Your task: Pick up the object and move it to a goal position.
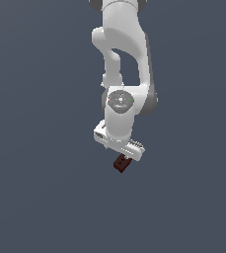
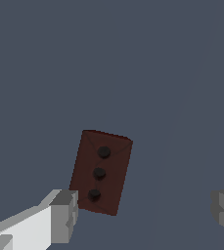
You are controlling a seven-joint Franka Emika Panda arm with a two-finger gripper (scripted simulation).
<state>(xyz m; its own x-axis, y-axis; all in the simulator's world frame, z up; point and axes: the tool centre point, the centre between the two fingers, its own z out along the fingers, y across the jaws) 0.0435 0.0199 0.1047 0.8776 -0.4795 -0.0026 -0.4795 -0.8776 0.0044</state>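
- Nearest the wrist camera: two grey fingertips (image 2: 64, 215), one low in the frame's lower left, the other at the lower right edge. The jaws stand wide apart, holding nothing.
- The gripper (image 2: 145, 210) hangs above the block (image 2: 101, 172), which shows left of centre in the wrist frame, just beside the lower-left fingertip; contact cannot be confirmed.
- The block's long axis runs nearly up-frame, slightly tilted, three dark holes along it. It sits off-centre between the jaws.
- Exterior view: the block (image 1: 121, 163) lies just below the gripper (image 1: 129, 150), centre frame.
- Judgement: centre over the block, then descend. The table (image 1: 35, 197) shows no edge; open room all round.
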